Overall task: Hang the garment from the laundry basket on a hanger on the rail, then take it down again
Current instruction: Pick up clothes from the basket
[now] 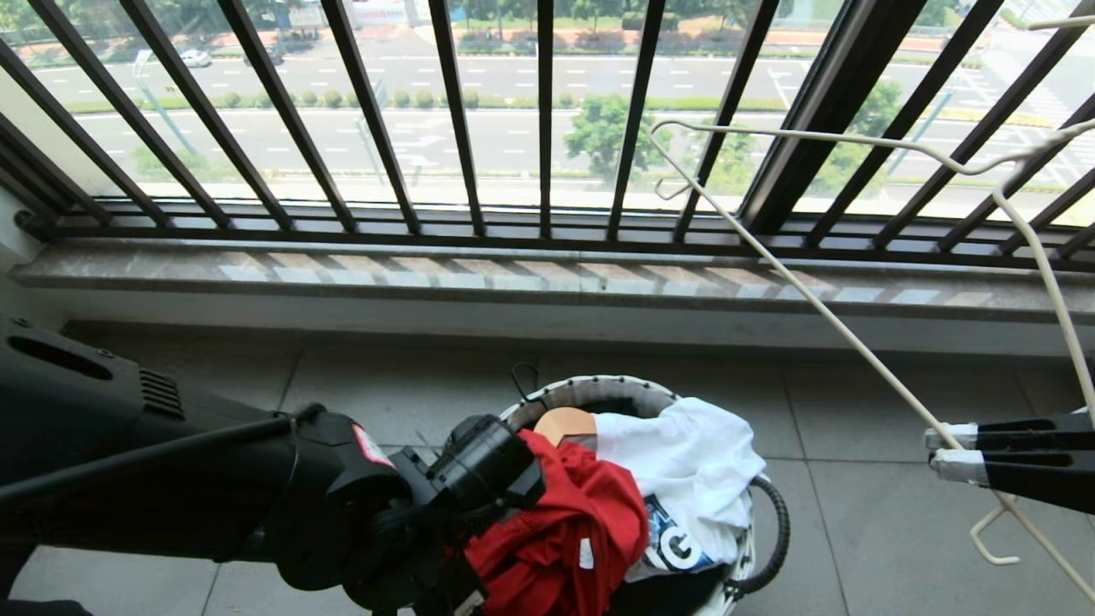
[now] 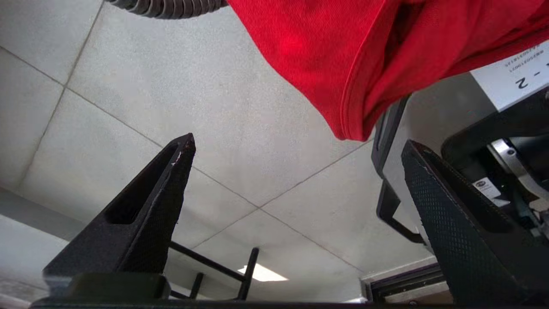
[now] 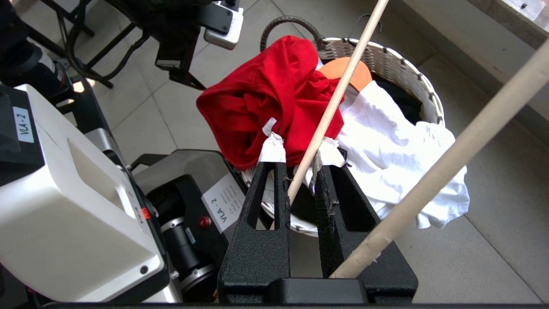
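Gaping wide, the left gripper (image 2: 296, 150) is hovering just beside the red garment (image 1: 565, 530), which is lying over the basket's (image 3: 399, 64) rim; the right gripper (image 3: 300, 148) is pinching the hanger (image 1: 821, 308) beside it.

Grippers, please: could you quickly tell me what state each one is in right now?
Left gripper: open, empty, beside the red shirt at the basket.
Right gripper: shut on the hanger.
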